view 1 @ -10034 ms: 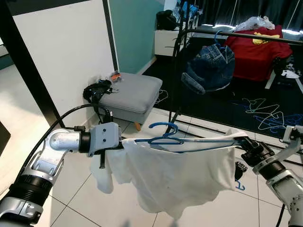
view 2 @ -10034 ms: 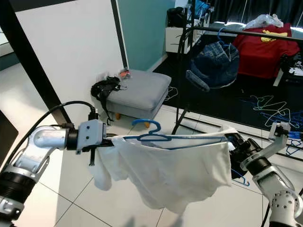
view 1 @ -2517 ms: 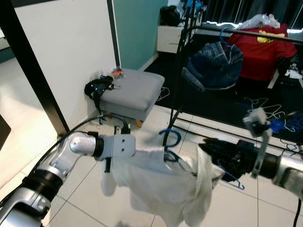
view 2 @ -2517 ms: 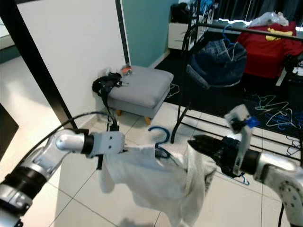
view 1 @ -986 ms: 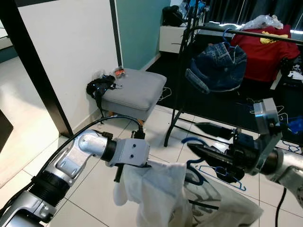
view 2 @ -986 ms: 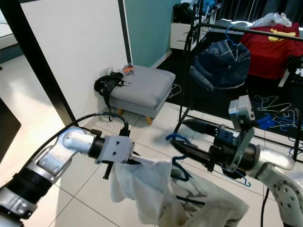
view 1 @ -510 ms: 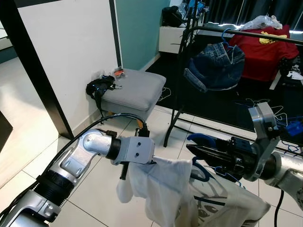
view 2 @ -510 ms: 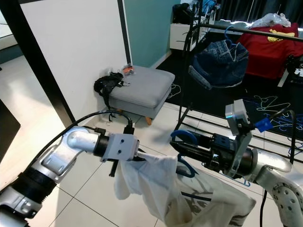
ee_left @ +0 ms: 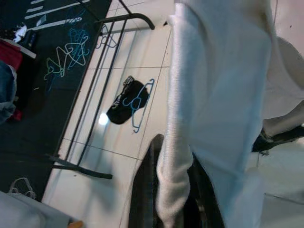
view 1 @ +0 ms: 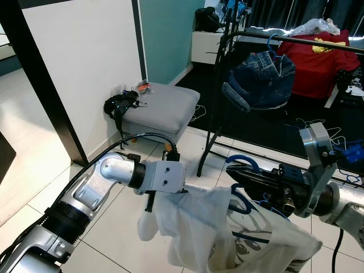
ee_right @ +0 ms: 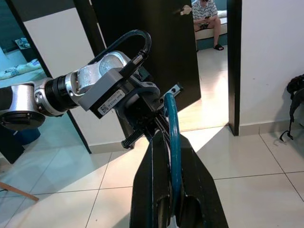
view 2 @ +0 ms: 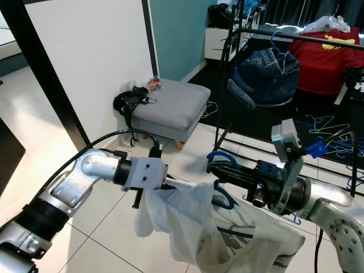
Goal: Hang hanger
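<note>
A: Step?

B: Carry stage. The blue hanger (view 2: 224,181) with the white shirt (view 2: 196,227) draped on it is held in mid-air, short of the clothes rack (view 2: 296,38). Not hung yet.

A: Tools?

B: Right tool (ee_right: 166,164) is closed on the hanger's hook, blue wire pinched between its black fingers (ee_right: 156,156) in the right wrist view. Left tool (ee_left: 173,190) is clamped on a fold of the shirt, cloth bunched between its fingers.

A: Next move?

B: My read: lift the hook up to the rack's top bar and drop it over, beside the denim garment (view 2: 263,69) already hanging there. The left tool likely has to let go of the cloth so the shirt falls straight.

A: Risk?

B: The shirt hangs lopsided and could slide off.

A: Room?

B: White tiled floor (view 1: 108,222) under the rack's near side, dark floor behind it with loose hangers scattered about. Grey ottoman (view 1: 162,108) stands near the rack's left post, against a white wall.
</note>
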You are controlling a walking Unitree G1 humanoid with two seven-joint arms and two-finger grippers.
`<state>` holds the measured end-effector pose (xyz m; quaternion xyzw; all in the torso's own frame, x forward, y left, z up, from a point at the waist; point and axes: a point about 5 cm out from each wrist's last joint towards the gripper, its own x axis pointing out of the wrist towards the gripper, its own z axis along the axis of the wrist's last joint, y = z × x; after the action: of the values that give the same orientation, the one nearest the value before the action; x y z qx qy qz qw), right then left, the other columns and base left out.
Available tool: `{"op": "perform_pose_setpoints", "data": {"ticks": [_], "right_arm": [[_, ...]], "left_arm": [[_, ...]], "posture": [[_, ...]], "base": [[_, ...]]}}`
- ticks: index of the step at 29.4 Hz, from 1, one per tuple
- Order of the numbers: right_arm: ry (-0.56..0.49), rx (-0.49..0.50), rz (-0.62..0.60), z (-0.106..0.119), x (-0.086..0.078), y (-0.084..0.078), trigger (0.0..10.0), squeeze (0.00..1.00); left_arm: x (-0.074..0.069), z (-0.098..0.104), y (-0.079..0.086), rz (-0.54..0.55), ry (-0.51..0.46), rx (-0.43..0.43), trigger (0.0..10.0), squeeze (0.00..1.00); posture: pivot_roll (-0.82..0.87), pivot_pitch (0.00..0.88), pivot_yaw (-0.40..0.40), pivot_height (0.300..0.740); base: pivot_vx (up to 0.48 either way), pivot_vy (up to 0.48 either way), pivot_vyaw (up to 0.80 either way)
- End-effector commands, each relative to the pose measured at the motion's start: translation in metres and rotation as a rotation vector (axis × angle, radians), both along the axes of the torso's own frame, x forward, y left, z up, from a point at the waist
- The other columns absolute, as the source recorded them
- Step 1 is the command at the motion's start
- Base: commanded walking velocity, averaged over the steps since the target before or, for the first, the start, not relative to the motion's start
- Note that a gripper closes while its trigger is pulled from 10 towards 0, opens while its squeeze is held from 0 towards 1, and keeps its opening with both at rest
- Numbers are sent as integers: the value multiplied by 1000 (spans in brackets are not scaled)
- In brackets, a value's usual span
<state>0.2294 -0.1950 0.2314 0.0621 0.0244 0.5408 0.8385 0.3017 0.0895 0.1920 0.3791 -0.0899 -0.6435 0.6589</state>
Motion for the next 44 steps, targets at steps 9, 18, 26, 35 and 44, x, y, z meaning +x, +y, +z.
{"op": "perform_pose_setpoints", "data": {"ticks": [9,18,26,35,44], "right_arm": [[-26,-16,-10,9,2,-5,0,0],[-50,-54,-25,18,0,-18,0,0],[-84,-83,42,36,-14,-30,0,0],[-133,-102,145,61,-32,-35,0,0],[-144,-125,145,65,-34,-37,0,0]], "left_arm": [[-4,4,0,-42,98,-90,10000,1000],[-3,26,24,-35,178,-228,10000,1000],[-3,33,53,-12,266,-303,10000,0],[3,15,63,31,362,-326,10000,0],[-2,10,63,2,446,-326,10000,0]], "posture": [[-24,46,21,740],[-30,47,24,740],[-28,46,25,740],[-39,42,31,740],[-43,45,35,740]], "base": [[0,0,0],[0,0,0],[0,0,0],[0,0,0],[0,0,0]]}}
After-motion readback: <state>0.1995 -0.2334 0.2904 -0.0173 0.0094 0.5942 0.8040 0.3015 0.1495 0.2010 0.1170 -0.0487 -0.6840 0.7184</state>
